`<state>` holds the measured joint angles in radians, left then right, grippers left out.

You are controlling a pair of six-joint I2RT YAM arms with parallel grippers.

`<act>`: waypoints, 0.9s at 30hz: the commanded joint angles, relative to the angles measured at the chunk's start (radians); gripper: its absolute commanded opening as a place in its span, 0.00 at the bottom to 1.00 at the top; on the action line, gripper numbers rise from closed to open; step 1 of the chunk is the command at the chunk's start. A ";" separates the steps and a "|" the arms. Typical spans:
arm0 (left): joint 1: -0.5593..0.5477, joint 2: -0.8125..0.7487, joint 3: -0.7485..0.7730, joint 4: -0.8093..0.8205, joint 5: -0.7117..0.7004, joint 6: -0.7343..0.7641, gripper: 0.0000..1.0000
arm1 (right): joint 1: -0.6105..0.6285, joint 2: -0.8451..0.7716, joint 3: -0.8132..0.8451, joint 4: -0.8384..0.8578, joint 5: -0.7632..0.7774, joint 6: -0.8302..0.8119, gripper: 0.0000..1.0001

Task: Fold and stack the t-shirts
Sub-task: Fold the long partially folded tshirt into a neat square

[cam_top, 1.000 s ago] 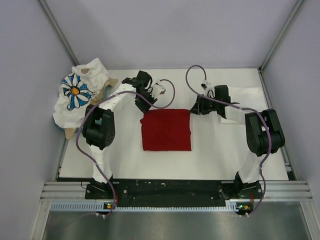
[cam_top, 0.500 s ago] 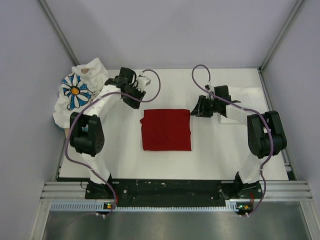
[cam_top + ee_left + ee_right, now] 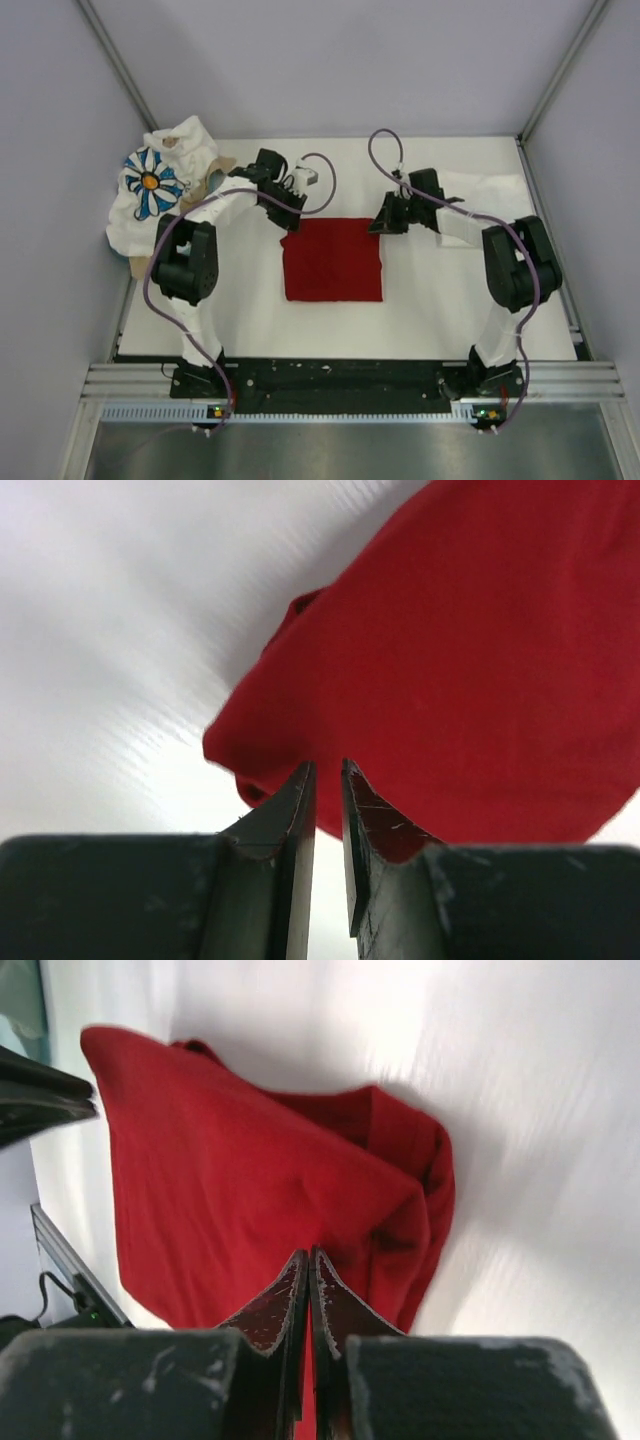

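Lying square in the middle of the white table (image 3: 440,300), the red shirt (image 3: 333,259) looks already folded, so the job seems to stand between the last fold and the stacking. The daisy shirt (image 3: 150,190) is bunched over a tan tray (image 3: 137,266) at the far left. The white shirt (image 3: 500,192) lies flat at the far right, partly under the right arm. Of these two, only the white one looks folded. The next move probably calls for both arms either to take a firm pinch at the red shirt's two far corners or to lift off and reach for another shirt.

The left gripper (image 3: 288,210) sits just at the far left corner of the red shirt and the right gripper (image 3: 383,222) at the far right one. In the left wrist view its fingers (image 3: 285,830) stand nearly together, with a thin slit and no cloth seen between. In the right wrist view those fingers (image 3: 275,1305) are pressed together over the red cloth, and whether they nip it cannot be told. Up close the shirt shows soft layered edges, one corner rounded and slightly lumpy, and a shallow crease or two.
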<state>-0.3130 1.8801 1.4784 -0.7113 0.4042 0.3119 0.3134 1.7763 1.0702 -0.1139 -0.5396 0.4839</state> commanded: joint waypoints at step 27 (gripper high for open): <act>0.043 -0.105 0.024 0.013 -0.234 -0.042 0.48 | -0.080 -0.038 0.050 -0.149 0.080 -0.070 0.53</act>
<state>-0.2859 1.9053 1.6085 -0.7479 0.1772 0.3359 0.2279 1.8236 1.2198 -0.2657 -0.4282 0.4442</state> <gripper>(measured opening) 0.463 0.458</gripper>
